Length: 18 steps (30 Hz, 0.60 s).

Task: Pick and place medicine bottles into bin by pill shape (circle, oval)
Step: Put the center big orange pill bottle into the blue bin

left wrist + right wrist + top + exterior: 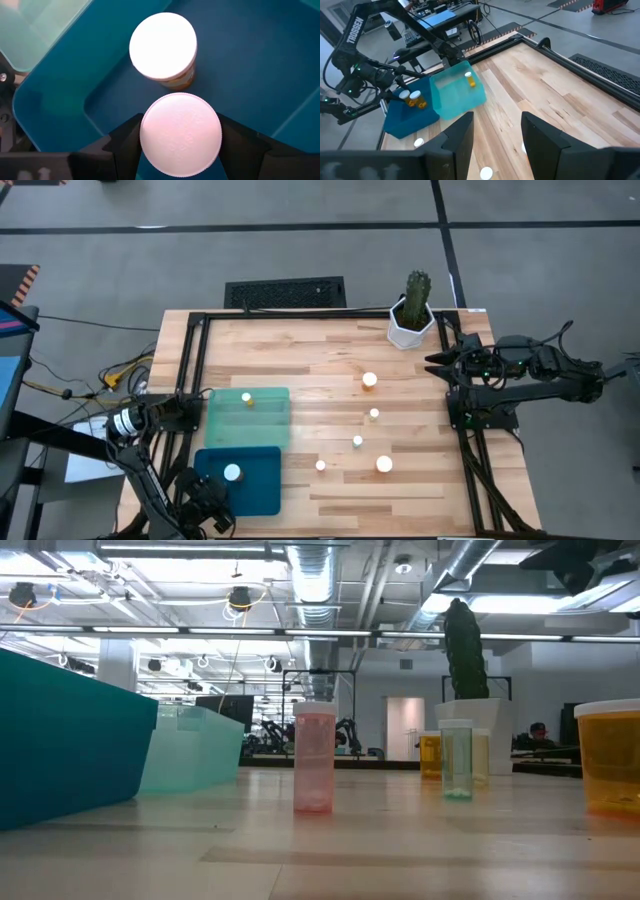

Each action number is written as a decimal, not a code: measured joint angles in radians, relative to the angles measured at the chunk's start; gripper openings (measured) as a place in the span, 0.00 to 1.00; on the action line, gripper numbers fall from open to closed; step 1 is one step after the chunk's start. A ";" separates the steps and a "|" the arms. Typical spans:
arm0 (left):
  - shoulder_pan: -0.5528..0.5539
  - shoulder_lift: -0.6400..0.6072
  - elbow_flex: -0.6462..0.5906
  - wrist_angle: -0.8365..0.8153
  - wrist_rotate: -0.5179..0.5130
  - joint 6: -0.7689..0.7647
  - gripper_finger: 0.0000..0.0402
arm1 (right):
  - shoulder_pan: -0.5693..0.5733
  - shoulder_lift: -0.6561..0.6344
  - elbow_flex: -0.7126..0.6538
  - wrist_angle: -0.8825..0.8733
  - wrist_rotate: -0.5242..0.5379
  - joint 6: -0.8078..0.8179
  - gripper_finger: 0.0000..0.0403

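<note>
We hold a white-capped bottle (180,135) in the left gripper (180,142) over the dark teal bin (250,65); lower at six o'clock of the bottle already inside (163,46), then release; right gripper (496,132) waits, jaws parted.

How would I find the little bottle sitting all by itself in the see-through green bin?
Find the pale green bin on the wooden table's left side, beside the dark teal bin. The bottle stands alone near the bin's far edge, white cap up, the only one inside.

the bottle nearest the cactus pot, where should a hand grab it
Grip that bottle by its round sides just under the white cap, coming straight down from above: it stands upright with open wood all around. The right hand is nearest.
</note>
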 joint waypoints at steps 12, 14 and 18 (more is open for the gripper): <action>0.000 0.000 0.000 -0.002 0.001 0.004 0.56 | 0.000 0.000 0.000 0.000 0.000 0.000 0.43; 0.002 0.000 0.000 -0.002 0.004 0.004 0.59 | 0.000 0.000 0.000 0.000 0.000 0.000 0.43; 0.010 0.000 0.000 -0.002 0.035 0.004 0.64 | 0.000 0.000 0.000 0.000 0.000 0.000 0.43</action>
